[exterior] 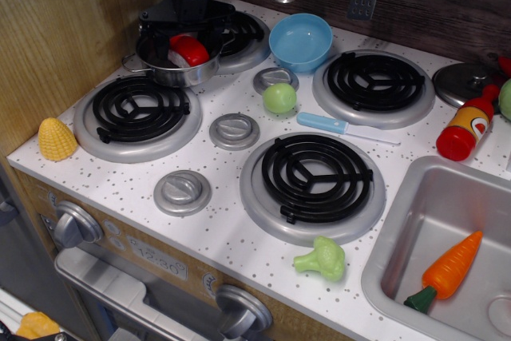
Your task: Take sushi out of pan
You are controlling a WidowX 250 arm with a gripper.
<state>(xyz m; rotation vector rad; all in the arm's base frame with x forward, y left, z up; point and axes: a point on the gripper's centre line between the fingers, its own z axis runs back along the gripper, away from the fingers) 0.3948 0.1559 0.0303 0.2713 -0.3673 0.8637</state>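
Sushi gripped inside the pan, ready to lift

We see the gripper point(188, 28) reaching down at an angle from above into the pan point(172, 65) at the worktop's point(231, 229) back left corner. Its jaws appear closed around the sushi point(188, 50), which sits tilted, red top up, partly above the rim, so we judge a lift comes next.

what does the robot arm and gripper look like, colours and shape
The gripper is all matte black: a wide, flat crossbar with short dark fingers hanging from it. Above it a black cylindrical wrist section rises out of frame, with a small pale round spot on its side. No cables or readable markings are visible.
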